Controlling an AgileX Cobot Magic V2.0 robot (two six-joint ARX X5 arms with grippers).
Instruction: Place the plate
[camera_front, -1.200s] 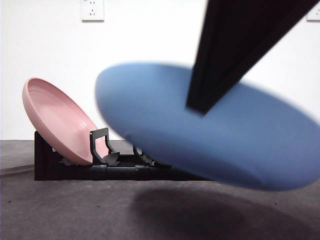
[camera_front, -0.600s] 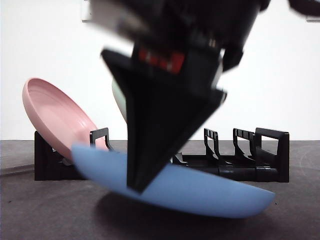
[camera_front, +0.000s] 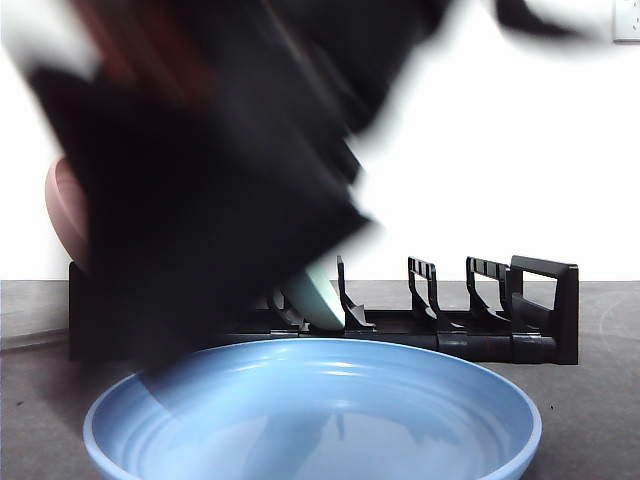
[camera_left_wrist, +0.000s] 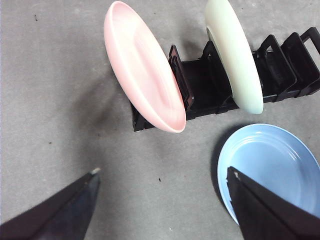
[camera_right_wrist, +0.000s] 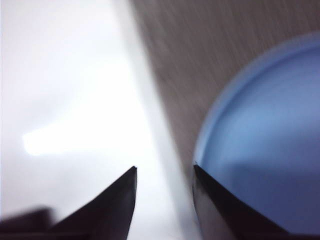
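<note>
Two plates, pink and green, sit in my rack. Blue plate lies on table before it. Left gripper wide open; right gripper apart, w/ nothing between.

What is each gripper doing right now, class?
Left gripper: open, holding nothing, above the table beside the blue plate.
Right gripper: open, at the blue plate's rim, not gripping it.
</note>
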